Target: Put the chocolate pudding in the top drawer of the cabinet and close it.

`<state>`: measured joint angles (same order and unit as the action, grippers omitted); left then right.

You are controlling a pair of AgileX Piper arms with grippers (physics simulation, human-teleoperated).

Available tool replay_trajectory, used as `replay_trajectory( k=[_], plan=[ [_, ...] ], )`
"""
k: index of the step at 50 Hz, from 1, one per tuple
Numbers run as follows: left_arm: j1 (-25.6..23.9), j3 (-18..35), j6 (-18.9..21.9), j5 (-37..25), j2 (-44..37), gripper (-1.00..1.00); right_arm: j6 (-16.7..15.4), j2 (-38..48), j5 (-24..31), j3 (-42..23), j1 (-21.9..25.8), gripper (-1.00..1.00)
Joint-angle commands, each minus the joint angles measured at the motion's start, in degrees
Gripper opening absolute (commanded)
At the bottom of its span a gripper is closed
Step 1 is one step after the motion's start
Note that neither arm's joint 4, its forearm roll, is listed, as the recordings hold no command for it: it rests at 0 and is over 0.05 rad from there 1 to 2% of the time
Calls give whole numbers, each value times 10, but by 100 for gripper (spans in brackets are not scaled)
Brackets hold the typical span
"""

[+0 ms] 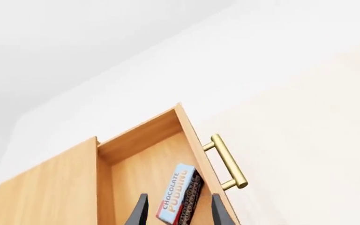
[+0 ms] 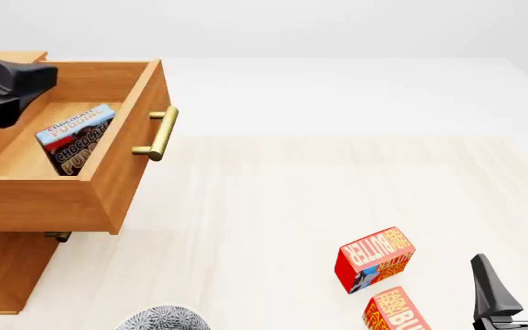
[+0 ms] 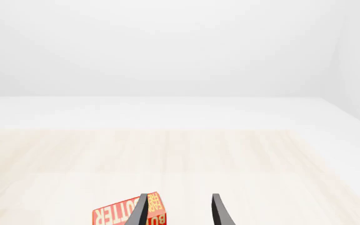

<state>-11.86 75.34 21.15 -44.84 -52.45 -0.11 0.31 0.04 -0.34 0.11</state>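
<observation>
Pale wood-grain tabletop fills the front view, running back to a white surround and plain white walls. At about 10 o'clock in that view, the chocolate pudding lies inside the top drawer, leaning tilted against the inner face of the drawer front with its light blue band uppermost and its lettering readable. The left wrist view shows the same box propped against that front panel, resting on the drawer floor. The top drawer stands pulled well out from the cabinet, and its brass bar handle juts toward the middle of the table. Only a sliver of the lower drawer's handle peeks out beneath the open drawer.

The left gripper hangs over the back of the open drawer at roughly 9 to 10 o'clock; in its wrist view its dark fingers are spread apart with nothing between them, and the pudding sits beyond them, not touched.

Toward 5 o'clock in the front view, a red-orange BUTTER box stands on the table, with a second BUTTER box just beside it nearer the edge. The right gripper waits at about 4 to 5 o'clock, its fingers parted and empty. A grey speckled rounded object shows at 6 to 7 o'clock, cut off by the frame.
</observation>
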Motion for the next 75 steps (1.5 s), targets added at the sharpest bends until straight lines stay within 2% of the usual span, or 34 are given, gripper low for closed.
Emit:
replay_trajectory(
  k=[1,30,46,69,75],
  plan=[
    [-40,11,-6,-18,14,100,0,0,0,0,0,100],
    [-136,-18,0,-16,29,100,0,0,0,0,0,100],
    [-184,-77,0,39,7,100,0,0,0,0,0,100],
    [-241,-127,-19,81,-28,100,0,0,0,0,0,100],
    [-247,-141,-5,91,-25,100,0,0,0,0,0,100]
  ],
)
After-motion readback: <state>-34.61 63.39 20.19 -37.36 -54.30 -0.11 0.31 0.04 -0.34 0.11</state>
